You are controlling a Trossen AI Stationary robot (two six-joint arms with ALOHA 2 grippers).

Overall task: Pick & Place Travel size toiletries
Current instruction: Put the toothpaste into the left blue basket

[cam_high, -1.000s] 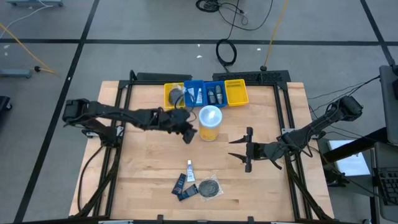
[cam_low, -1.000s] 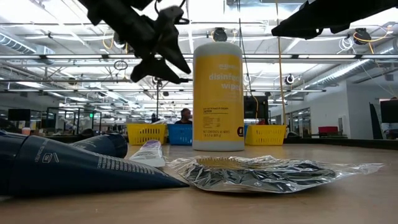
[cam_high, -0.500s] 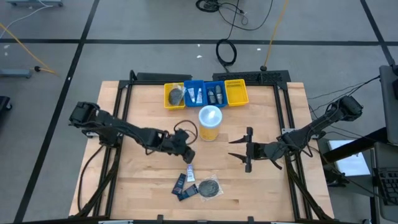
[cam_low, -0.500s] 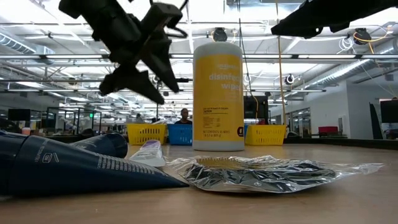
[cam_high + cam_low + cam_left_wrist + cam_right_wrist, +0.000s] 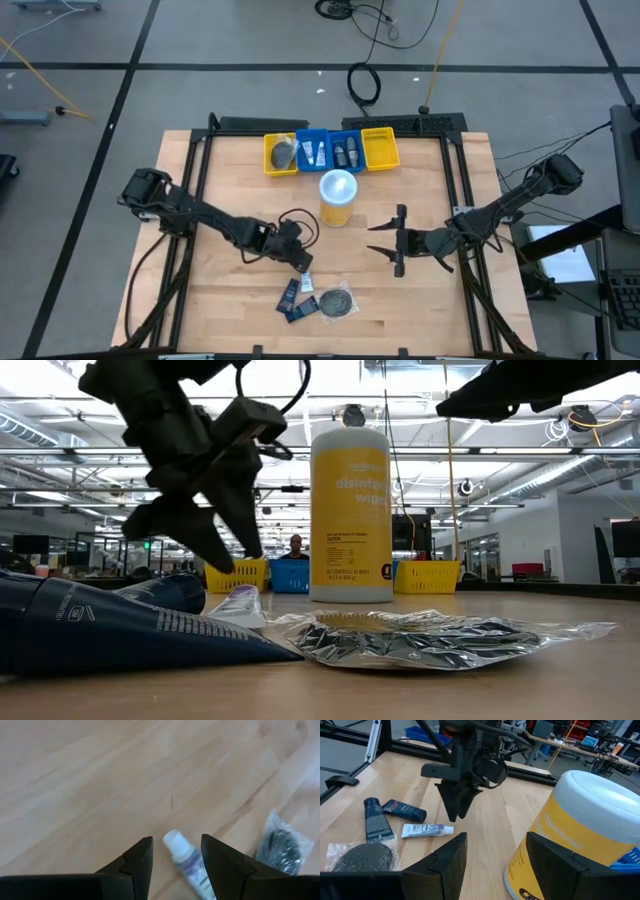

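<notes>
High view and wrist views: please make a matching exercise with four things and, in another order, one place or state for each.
1. white tube
2. yellow canister
3. left pincer
4. right pincer

A. waits open, right of the canister
B. open, above the tube
C. lies on the table beside the dark tubes
D. stands upright before the bins

Pairs: 1-C, 2-D, 3-B, 4-A

A white tube [image 5: 187,862] with purple print is lying beside navy bottles [image 5: 294,298] on pale wood desk [image 5: 230,300].

Pale wooden table [image 5: 230,300]; crinkled glossy clear-plastic packet [image 5: 440,638].
</notes>
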